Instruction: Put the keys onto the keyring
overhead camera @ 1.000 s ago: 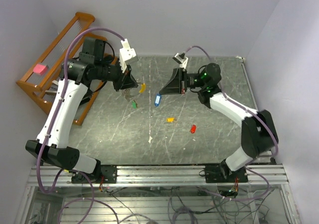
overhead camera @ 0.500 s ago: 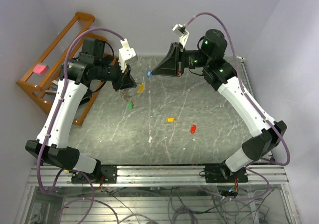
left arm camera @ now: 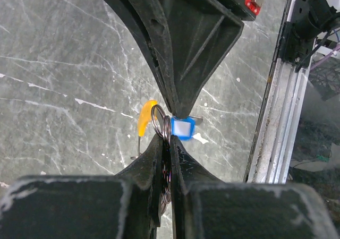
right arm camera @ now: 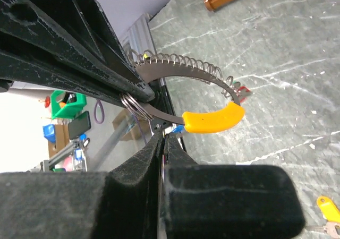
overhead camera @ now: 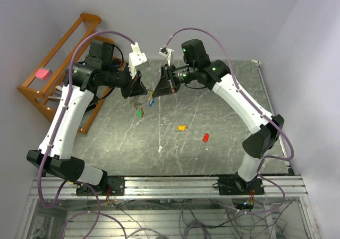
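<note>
My left gripper (overhead camera: 140, 92) is shut on the keyring (overhead camera: 147, 96), held above the table's back left. In the left wrist view the silvery rings (left arm camera: 161, 121) stick out of its fingertips (left arm camera: 166, 139) beside the yellow curved piece (left arm camera: 144, 118). A green key (overhead camera: 139, 112) dangles below the ring. My right gripper (overhead camera: 158, 90) is shut on the blue key (overhead camera: 151, 102), tip to tip with the left one. The blue tag (left arm camera: 181, 128) touches the rings. The right wrist view shows my right gripper (right arm camera: 163, 137), the rings (right arm camera: 133, 104) and the yellow piece (right arm camera: 212, 120). An orange-yellow key (overhead camera: 181, 127) and a red key (overhead camera: 206, 137) lie on the table.
A wooden rack (overhead camera: 62, 63) with a pink block (overhead camera: 42, 73) stands beyond the table's left edge. A small white scrap (overhead camera: 160, 149) lies mid-table. A metal rail (left arm camera: 276, 90) runs along the table edge. The back wall is close behind both grippers.
My right arm has swung left from the back right, carrying the blue key up to the keyring. My left gripper has stayed put with the keyring.
</note>
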`<action>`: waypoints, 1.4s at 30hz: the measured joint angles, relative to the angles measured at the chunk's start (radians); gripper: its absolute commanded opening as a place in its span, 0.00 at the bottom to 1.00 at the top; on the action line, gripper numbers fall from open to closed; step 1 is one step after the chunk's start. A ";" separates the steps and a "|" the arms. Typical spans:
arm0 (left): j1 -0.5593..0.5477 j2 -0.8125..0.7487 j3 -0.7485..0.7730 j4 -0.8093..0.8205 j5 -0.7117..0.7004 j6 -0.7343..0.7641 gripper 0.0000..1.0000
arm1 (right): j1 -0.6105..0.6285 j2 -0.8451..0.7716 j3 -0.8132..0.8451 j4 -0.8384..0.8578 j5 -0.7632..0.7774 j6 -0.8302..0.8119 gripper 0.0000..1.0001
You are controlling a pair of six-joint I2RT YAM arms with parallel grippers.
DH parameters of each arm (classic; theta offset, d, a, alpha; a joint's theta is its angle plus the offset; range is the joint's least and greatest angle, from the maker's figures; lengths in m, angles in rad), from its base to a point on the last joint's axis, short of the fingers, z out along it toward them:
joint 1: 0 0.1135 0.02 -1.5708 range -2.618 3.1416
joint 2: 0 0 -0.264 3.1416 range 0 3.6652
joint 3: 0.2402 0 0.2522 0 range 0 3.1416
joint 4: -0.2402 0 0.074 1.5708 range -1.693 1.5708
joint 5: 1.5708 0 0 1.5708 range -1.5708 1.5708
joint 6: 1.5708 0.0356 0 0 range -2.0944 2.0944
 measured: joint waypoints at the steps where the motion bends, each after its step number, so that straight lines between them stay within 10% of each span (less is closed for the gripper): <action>1: -0.005 0.000 0.000 -0.003 0.000 0.004 0.07 | 0.001 0.000 0.007 -0.014 0.007 -0.003 0.00; 22: -0.030 0.007 0.090 -0.302 0.098 0.333 0.07 | 0.026 -0.024 0.175 -0.178 -0.058 -0.067 0.00; 42: -0.051 0.028 0.110 -0.331 0.110 0.350 0.07 | 0.121 -0.021 0.235 -0.306 0.130 -0.084 0.00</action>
